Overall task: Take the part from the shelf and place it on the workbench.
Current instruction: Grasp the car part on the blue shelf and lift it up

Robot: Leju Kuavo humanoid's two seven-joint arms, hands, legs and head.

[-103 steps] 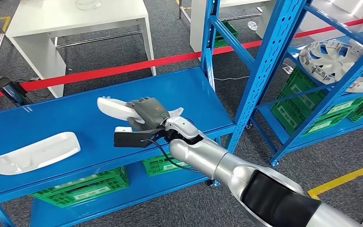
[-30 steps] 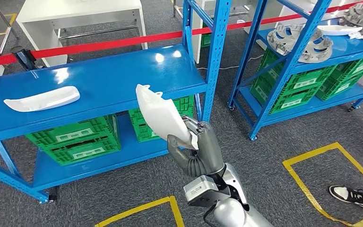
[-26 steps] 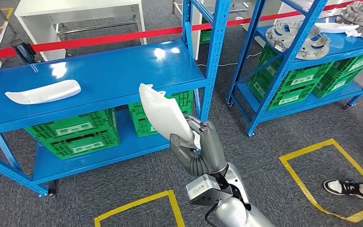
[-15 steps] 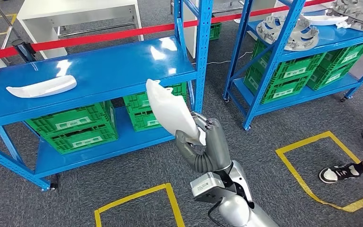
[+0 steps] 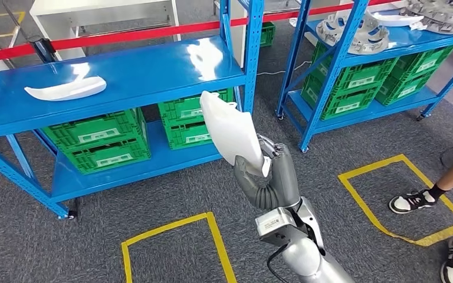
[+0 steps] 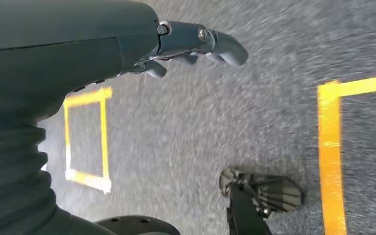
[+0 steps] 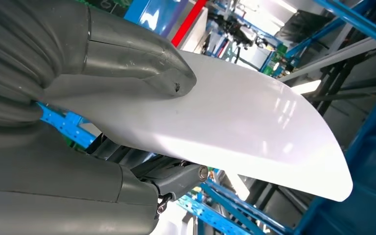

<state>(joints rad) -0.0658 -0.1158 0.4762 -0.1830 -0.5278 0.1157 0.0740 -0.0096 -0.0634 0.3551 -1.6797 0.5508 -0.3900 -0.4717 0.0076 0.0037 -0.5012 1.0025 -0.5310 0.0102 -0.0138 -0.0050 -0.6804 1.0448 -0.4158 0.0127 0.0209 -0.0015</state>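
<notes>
Blue shelf rack (image 5: 124,76) spans the upper left of the head view, green crates (image 5: 97,141) on its lower level, a second blue rack (image 5: 354,53) to its right with grey wheel-cover parts (image 5: 354,32) on top and more green crates below. Grey carpet floor (image 5: 171,194) with yellow tape squares (image 5: 171,236). A person's leg and shoes (image 5: 413,200) at the right edge. Right hand (image 5: 268,180) raised in front of the racks over the floor, gripping the white part (image 5: 231,132) by its lower end, thumb on one face and fingers on the other; the part stands tilted, well clear of the shelf. Right wrist view shows the thumb (image 7: 142,73) pressed on the part's glossy surface (image 7: 254,132). A second white part (image 5: 66,89) lies on the left rack's upper shelf. Left hand (image 6: 191,46) hangs over the floor, nothing in it, fingers look loosely extended though motion blur makes it hard to be sure.
</notes>
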